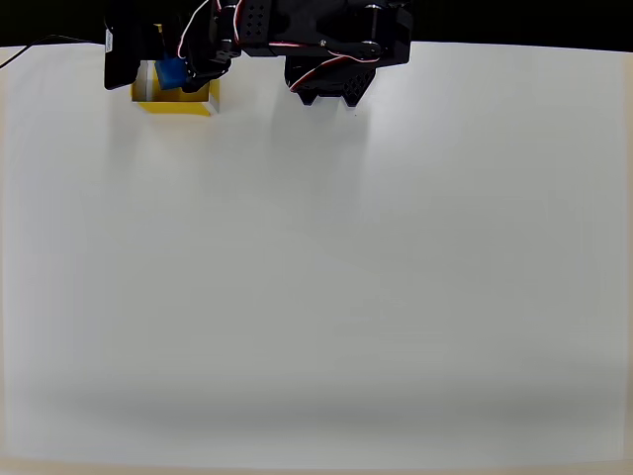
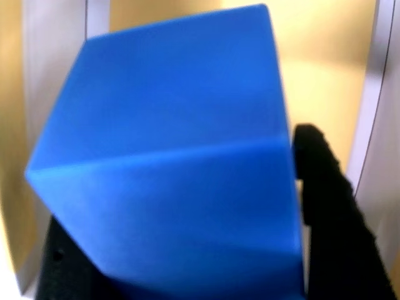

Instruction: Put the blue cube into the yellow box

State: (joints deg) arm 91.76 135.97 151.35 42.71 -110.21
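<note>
Hanging over the yellow box [image 1: 180, 103], the blue cube [image 1: 171, 72] is sitting pinched between my gripper [image 1: 183, 71] fingers [image 2: 328, 206], which are holding it still. I'm judging this the drop step: opening comes next.

The arm [image 1: 326, 45] is matte black plastic, built of boxy servo blocks. Red and white wires loop across its upper segments. Small round holes dot one black housing.
</note>
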